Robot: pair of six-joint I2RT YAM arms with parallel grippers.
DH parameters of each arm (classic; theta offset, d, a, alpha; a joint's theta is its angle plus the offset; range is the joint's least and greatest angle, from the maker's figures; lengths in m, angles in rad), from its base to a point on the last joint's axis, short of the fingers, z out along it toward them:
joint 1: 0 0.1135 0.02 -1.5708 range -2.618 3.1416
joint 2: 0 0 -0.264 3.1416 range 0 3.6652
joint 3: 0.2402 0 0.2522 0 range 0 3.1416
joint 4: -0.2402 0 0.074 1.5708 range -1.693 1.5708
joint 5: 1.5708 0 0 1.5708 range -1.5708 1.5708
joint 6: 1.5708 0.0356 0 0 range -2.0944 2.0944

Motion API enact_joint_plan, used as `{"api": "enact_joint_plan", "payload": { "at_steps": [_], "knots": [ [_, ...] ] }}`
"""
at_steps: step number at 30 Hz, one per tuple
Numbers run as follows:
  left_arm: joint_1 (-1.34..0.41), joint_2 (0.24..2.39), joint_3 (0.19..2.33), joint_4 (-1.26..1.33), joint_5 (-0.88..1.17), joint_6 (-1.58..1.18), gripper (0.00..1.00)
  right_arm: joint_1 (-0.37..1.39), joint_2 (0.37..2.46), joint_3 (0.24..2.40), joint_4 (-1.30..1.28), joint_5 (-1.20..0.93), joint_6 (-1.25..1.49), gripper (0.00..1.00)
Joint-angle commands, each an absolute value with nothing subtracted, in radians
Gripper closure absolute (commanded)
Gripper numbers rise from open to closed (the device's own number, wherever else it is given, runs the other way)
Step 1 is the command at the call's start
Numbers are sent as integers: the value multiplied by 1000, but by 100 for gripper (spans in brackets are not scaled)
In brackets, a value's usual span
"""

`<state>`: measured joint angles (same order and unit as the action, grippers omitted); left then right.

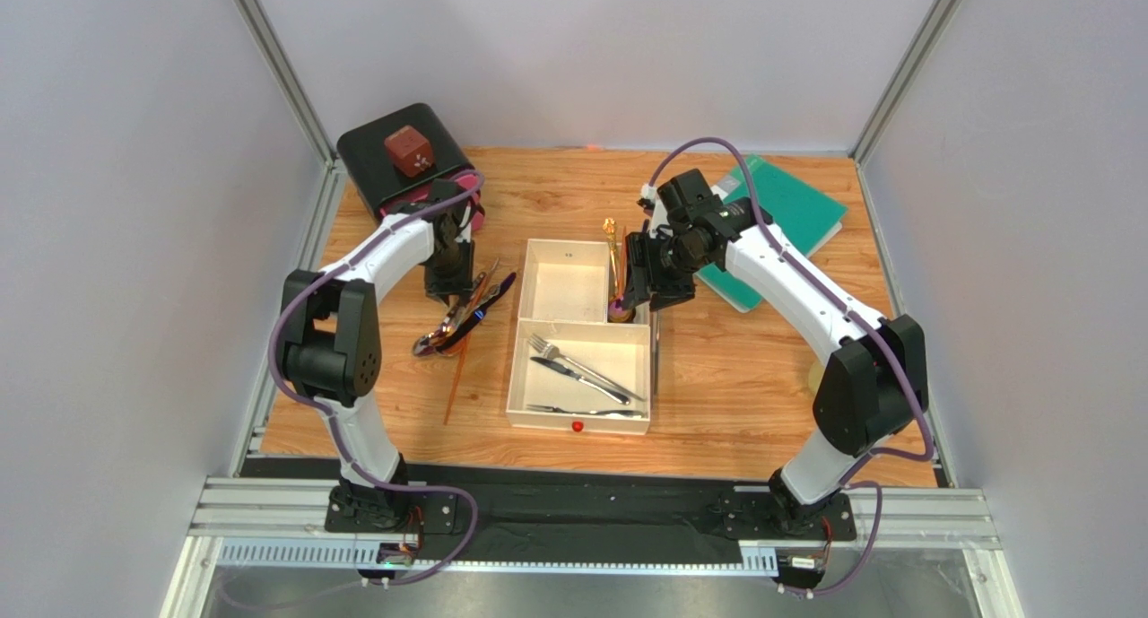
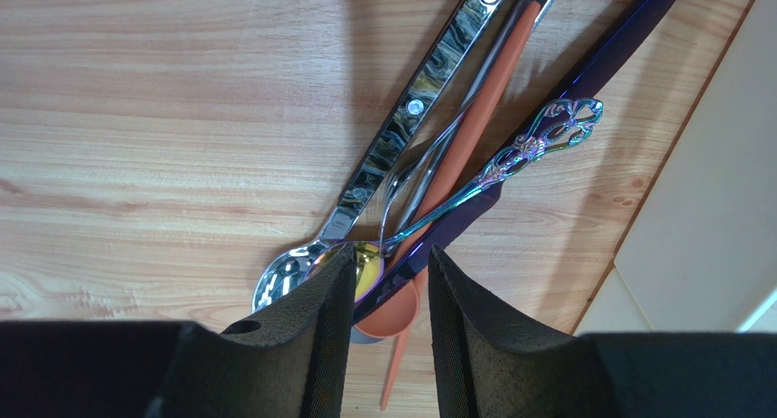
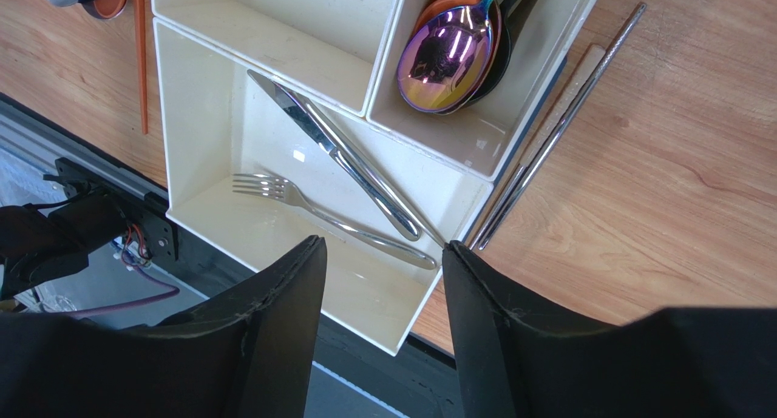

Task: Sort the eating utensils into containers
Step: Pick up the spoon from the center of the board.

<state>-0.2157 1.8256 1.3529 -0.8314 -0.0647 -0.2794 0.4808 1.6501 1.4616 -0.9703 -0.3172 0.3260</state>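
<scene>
Left of the tray (image 1: 607, 424), our loose utensils (image 1: 465, 315) lie diagonally, knife (image 3: 342, 159) and fork (image 3: 301, 200) in big compartment (image 3: 228, 109), spoons (image 3: 447, 54) in small compartment (image 3: 461, 127), left hand (image 2: 390, 254) and right hand (image 3: 383, 245) released.

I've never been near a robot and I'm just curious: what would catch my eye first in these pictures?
Probably the white tray at the centre of the top view, with a silver knife and fork in its big compartment and a shiny rainbow spoon in a small one. Next, the colourful pile of cutlery just left of the tray, with the left fingers open right over it.
</scene>
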Motion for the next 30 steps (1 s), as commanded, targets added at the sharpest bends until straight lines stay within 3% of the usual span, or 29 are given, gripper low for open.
{"api": "enact_joint_plan", "payload": {
  "at_steps": [1, 7, 13, 24, 30],
  "knots": [
    [-212, 1767, 1390, -838, -87, -230, 59, 474, 1649, 1489, -957, -325, 336, 46],
    [-212, 1753, 1382, -859, -71, -170, 59, 474, 1652, 1488, -947, -327, 337, 46],
    [-232, 1643, 1241, -798, -43, -143, 59, 476, 1652, 1470, -934, -330, 341, 46],
    [-233, 1428, 968, -431, -127, -115, 57, 474, 1641, 1428, -914, -357, 336, 46],
    [-232, 1437, 910, -291, -163, -141, 58, 474, 1637, 1433, -934, -362, 324, 46]
  ]
}}
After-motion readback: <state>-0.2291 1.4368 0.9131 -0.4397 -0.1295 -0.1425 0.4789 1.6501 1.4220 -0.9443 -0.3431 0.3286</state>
